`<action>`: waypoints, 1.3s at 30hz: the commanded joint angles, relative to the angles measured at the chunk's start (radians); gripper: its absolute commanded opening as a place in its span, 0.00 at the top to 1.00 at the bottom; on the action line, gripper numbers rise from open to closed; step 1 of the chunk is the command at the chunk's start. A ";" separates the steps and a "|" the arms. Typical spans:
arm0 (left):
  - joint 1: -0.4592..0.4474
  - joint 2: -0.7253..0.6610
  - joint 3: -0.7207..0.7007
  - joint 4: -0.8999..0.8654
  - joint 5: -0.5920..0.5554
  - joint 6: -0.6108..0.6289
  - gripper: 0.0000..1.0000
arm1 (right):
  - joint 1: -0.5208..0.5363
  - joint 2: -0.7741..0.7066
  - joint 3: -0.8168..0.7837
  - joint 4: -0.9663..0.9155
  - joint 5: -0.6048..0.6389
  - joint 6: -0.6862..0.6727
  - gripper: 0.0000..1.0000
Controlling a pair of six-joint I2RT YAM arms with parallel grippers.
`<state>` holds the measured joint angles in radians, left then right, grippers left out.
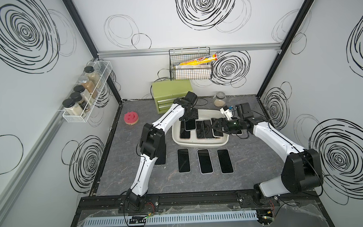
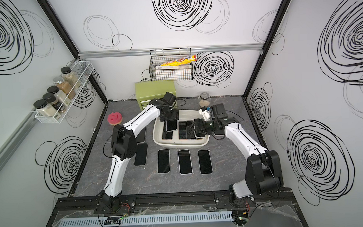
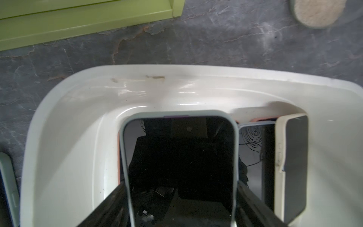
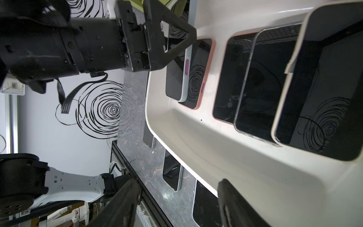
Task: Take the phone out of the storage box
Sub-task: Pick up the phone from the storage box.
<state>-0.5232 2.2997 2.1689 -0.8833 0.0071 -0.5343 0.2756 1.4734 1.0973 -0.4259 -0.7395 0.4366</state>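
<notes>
In both top views the 12 o'clock end of the phone [image 1: 190, 126] [image 2: 171, 126] was covered by the left gripper [image 1: 188, 117]. In the left wrist view its near end was cut off by the frame edge. A pink phone [image 4: 196, 86] beneath it was mostly hidden, and whether the two touched could not be told. The other phones [image 1: 207, 128] in the box [image 1: 200, 144] overlapped one another, so their number was hard to make out. At 9 o'clock of the box, two table phones [image 2: 141, 158] were partly hidden by the left arm [image 2: 135, 119]. At 3 o'clock another phone [image 1: 238, 133] was largely covered by the right arm [image 1: 270, 133].

The box was set near the middle of the table [image 2: 230, 158], toward 12 o'clock, and the phone was found inside it at its 9 o'clock end.

The left gripper's fingers [image 3: 110, 200] were spread wide and pressed against the phone's two long edges, so the phone was gripped across its width. The right gripper [image 4: 178, 182] was seen open, with nothing between its fingers, above the 3 o'clock end of the box. No contact with any phone could be made out there.
</notes>
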 commanded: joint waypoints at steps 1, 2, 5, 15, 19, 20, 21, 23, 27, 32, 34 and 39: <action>-0.003 -0.065 -0.001 0.017 0.078 -0.019 0.61 | 0.026 0.028 -0.037 0.136 -0.026 0.025 0.30; -0.002 -0.076 -0.001 0.015 0.086 -0.021 0.61 | 0.035 0.039 -0.043 0.170 -0.026 0.036 0.30; -0.001 -0.099 -0.003 0.010 0.114 -0.026 0.61 | 0.060 0.081 -0.036 0.219 -0.001 0.045 0.30; 0.004 -0.176 -0.069 0.025 0.182 -0.038 0.63 | 0.080 0.216 0.041 0.349 0.010 0.109 0.30; 0.003 -0.189 -0.097 0.028 0.182 -0.035 0.63 | 0.090 0.247 0.079 0.363 0.005 0.123 0.30; 0.005 -0.193 -0.105 0.032 0.182 -0.033 0.63 | 0.094 0.253 0.084 0.370 -0.004 0.127 0.30; 0.004 -0.195 -0.110 0.035 0.183 -0.033 0.63 | 0.099 0.256 0.090 0.374 -0.004 0.128 0.30; 0.003 -0.196 -0.113 0.037 0.185 -0.033 0.63 | 0.109 0.267 0.102 0.372 -0.006 0.129 0.30; 0.005 -0.195 -0.113 0.041 0.192 -0.033 0.64 | 0.129 0.293 0.115 0.368 -0.007 0.129 0.30; 0.005 -0.198 -0.116 0.048 0.211 -0.042 0.64 | 0.145 0.319 0.116 0.387 0.003 0.148 0.30; 0.005 -0.198 -0.118 0.053 0.224 -0.045 0.65 | 0.146 0.327 0.120 0.393 0.011 0.158 0.31; 0.004 -0.210 -0.137 0.063 0.240 -0.055 0.66 | 0.147 0.343 0.115 0.475 -0.014 0.225 0.36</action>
<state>-0.5201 2.1506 2.0407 -0.8639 0.2054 -0.5793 0.4175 1.8084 1.1923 -0.0357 -0.7357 0.6125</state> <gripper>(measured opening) 0.807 0.652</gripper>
